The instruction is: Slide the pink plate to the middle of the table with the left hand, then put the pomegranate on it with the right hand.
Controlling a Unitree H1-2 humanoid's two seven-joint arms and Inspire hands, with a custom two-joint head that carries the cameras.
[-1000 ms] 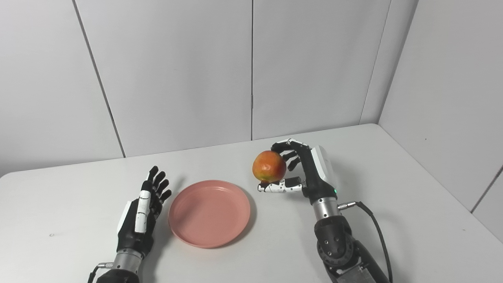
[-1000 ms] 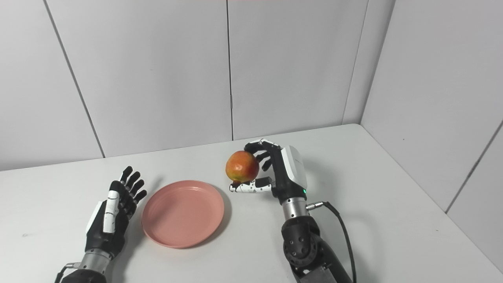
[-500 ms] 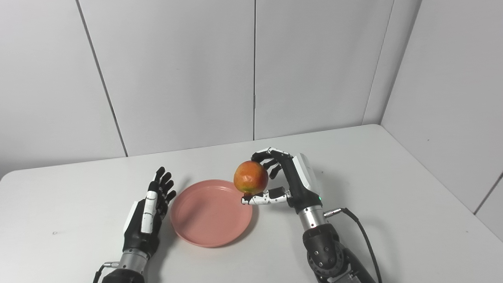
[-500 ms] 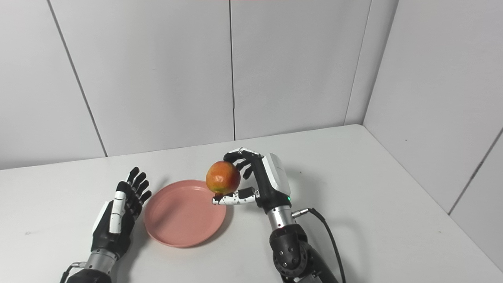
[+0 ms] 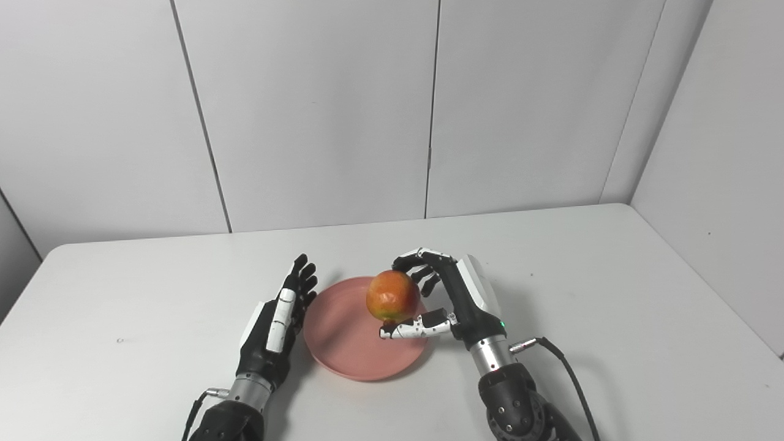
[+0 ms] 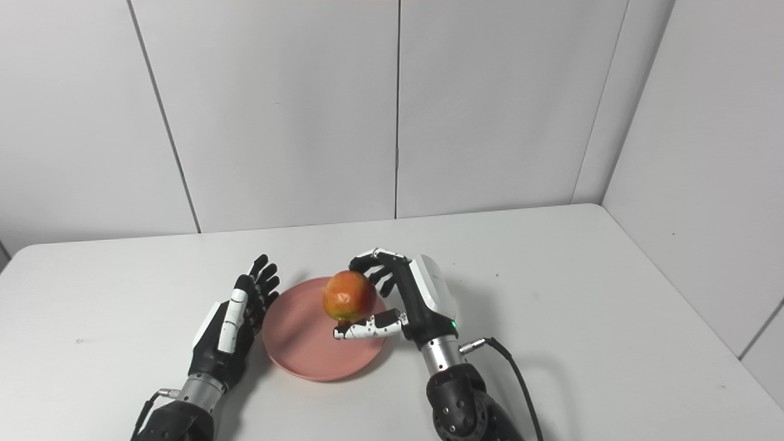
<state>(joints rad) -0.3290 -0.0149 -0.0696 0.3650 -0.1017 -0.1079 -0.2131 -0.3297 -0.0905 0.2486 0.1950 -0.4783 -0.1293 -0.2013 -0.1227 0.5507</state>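
Observation:
A pink plate lies flat on the white table, near its middle. My right hand is shut on a red-orange pomegranate, thumb under it and fingers behind it. The fruit hangs over the plate's right part, a little above it. My left hand rests on edge just left of the plate with its fingers straight and apart, holding nothing; its fingertips are close to the plate's rim. In the right eye view the same pomegranate sits above the plate.
Grey wall panels close off the back and the right side of the table. A black cable runs from my right wrist toward the front edge. A small dark speck marks the tabletop at the left.
The camera has shifted, moving the whole scene to the right in the picture. My right hand carried the pomegranate leftward, from beside the plate to above its right part. The left hand stayed beside the plate.

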